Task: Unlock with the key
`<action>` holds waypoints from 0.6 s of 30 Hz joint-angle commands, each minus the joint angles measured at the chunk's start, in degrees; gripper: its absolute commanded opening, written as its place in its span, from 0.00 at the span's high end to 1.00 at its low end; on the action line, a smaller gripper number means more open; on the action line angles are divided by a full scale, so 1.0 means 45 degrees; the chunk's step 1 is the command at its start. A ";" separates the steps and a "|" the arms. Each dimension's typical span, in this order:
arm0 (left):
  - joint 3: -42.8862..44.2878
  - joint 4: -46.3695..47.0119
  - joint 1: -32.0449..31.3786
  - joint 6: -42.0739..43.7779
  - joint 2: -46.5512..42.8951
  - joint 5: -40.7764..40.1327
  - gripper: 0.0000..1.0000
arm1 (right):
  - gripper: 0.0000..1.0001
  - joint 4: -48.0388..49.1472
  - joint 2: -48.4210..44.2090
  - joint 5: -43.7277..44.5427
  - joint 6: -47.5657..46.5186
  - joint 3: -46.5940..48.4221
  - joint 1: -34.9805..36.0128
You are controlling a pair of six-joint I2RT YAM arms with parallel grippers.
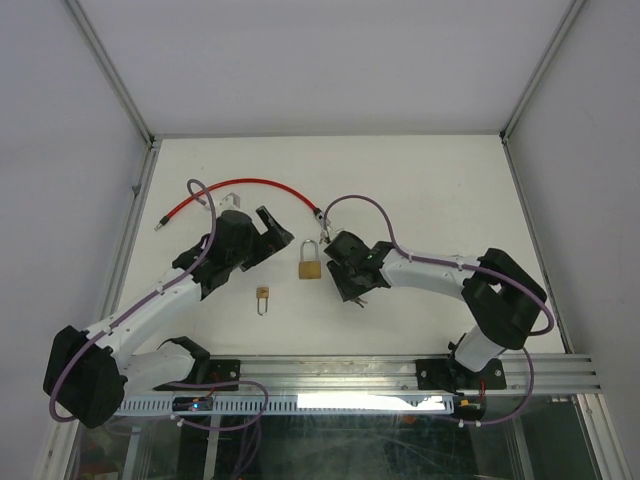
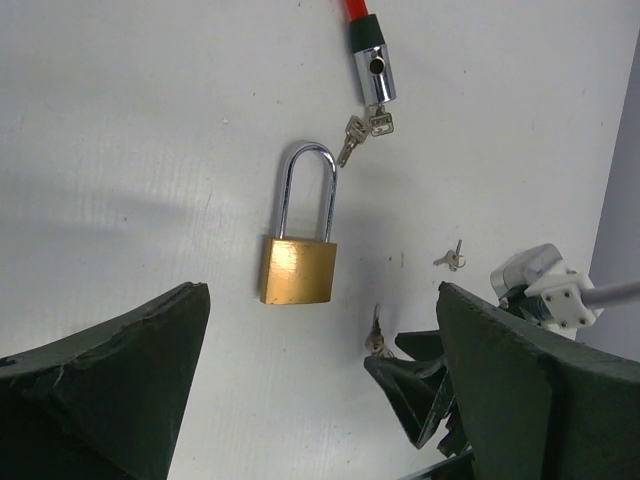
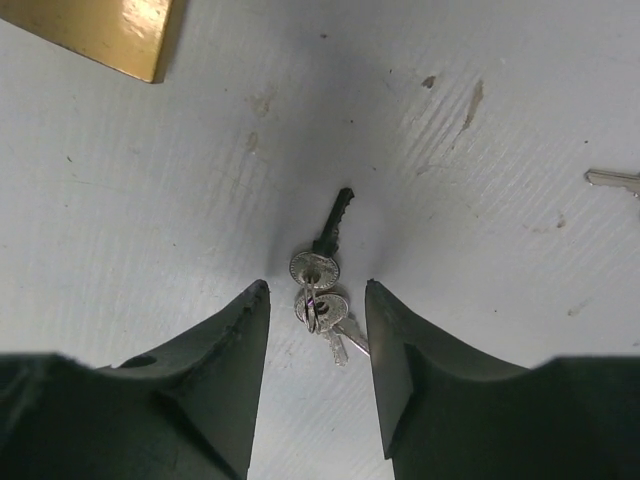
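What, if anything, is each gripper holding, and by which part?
Nothing is held. The left gripper stands open over the padlock; the right gripper has its fingers either side of the key bunch, without touching it.

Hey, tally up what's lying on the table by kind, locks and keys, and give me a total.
Brass padlocks: 2, large padlock, small padlock
Red cable lock: 1
Key bunches: 3, cable-end bunch, second bunch, third bunch
Total: 6
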 commanded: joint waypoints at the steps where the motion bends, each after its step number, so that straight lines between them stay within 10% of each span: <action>1: -0.0949 0.2132 0.0038 0.0688 -0.1023 0.0081 0.01 | 0.56 -0.0533 0.0362 0.0496 0.0024 0.0788 0.0200; 18: -0.3576 0.6337 0.0040 -0.1714 -0.1669 0.2631 0.01 | 0.98 0.0038 0.0298 0.0455 -0.0609 0.0712 0.0220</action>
